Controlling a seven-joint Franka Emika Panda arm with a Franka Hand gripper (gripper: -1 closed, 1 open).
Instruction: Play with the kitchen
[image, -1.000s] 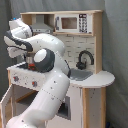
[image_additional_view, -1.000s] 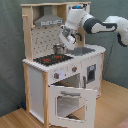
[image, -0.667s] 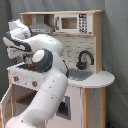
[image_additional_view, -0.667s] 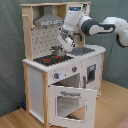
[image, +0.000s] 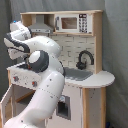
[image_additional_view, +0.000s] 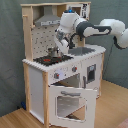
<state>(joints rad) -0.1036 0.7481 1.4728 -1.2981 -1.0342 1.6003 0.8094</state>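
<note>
Grey backdrop, wooden floor: kitchen (image_additional_view: 60, 75) of light wood and white panels, windowed oven door (image_additional_view: 69, 102) hanging open. Gripper (image_additional_view: 61, 44) above red-ringed stovetop (image_additional_view: 51, 59); jaws closed.

No legible text on the kitchen (image_additional_view: 60, 75)

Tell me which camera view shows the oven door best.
The second exterior view. There the oven door hangs open toward the camera, its window fully visible. In the first exterior view the door is seen nearly edge-on, so its front cannot be clearly made out.
</note>
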